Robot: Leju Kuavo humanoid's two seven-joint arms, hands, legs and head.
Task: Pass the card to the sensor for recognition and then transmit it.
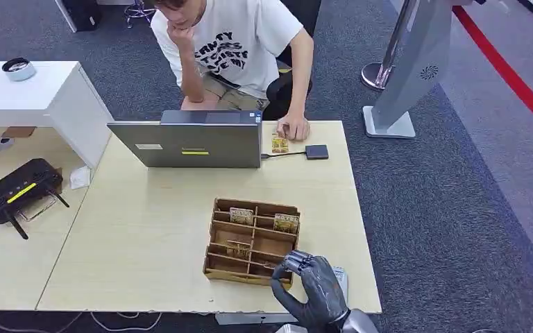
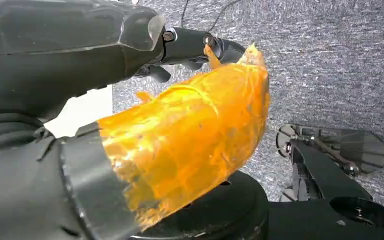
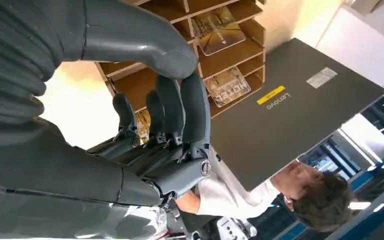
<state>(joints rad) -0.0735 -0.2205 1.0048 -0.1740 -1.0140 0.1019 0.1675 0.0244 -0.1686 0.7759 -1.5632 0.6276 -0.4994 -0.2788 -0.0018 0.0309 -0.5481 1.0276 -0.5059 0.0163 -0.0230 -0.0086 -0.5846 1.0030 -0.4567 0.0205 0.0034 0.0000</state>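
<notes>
A wooden organiser box [image 1: 239, 277] stands on the near part of the pale table [image 1: 146, 236], with cards standing in its compartments, such as a card [image 1: 241, 216] and another card [image 1: 286, 223]. My right hand [image 1: 312, 288] hovers at the box's near right corner, fingers curled down over a compartment and thumb apart. In the right wrist view its fingers [image 3: 180, 115] reach towards a card [image 3: 142, 125] in the box [image 3: 230, 55], and nothing is gripped. The small black sensor [image 1: 316, 152] lies at the far side, cabled to the laptop. My left hand [image 2: 180, 145], its thumb wrapped in orange tape, hangs over the carpet and holds nothing.
A grey laptop [image 1: 194, 142] stands at the table's far edge with a person [image 1: 239, 41] seated behind it, one hand resting by a loose card [image 1: 280, 144]. A black device [image 1: 19, 191] lies on the left table. A white object [image 1: 340, 276] sits beside my right hand.
</notes>
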